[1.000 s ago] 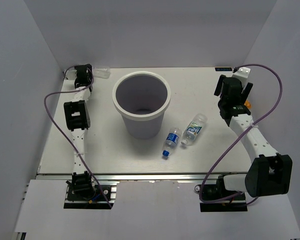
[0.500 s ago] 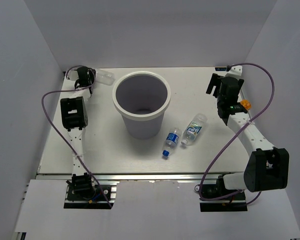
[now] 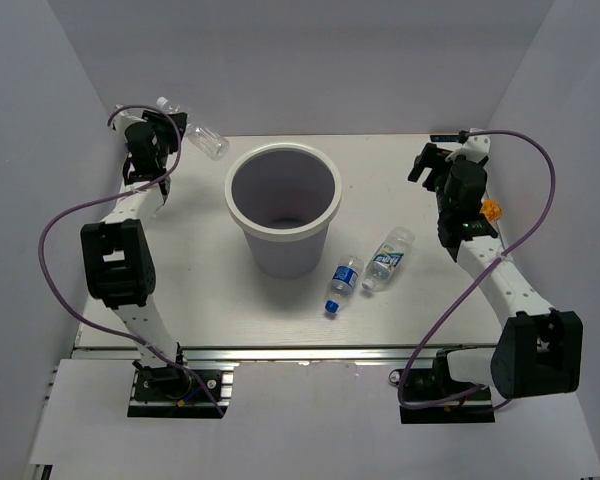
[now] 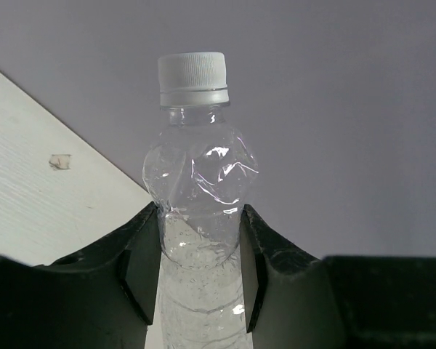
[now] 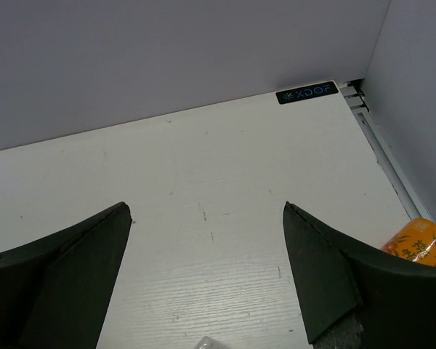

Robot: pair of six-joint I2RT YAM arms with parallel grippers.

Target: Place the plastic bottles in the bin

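Clamped tight in left gripper (image 4: 200, 240): clear unlabelled bottle (image 4: 196, 174), white cap up, droplets inside, held aloft left of the bin (image 3: 283, 150). Spread wide, holding nothing, above the table (image 5: 203, 145): right gripper (image 5: 206, 211), orange bottle (image 5: 419, 238) just beside. Lying near the bin's foot: blue-label bottle (image 3: 344, 278), green-white-label bottle (image 3: 388, 258).

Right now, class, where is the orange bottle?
Top view: the orange bottle sits at the right edge of the table, just right of the right arm.

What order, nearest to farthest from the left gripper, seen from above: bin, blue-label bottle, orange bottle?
From the left gripper, holding the clear bottle:
1. bin, just to its right.
2. blue-label bottle, mid-table.
3. orange bottle, far right edge.
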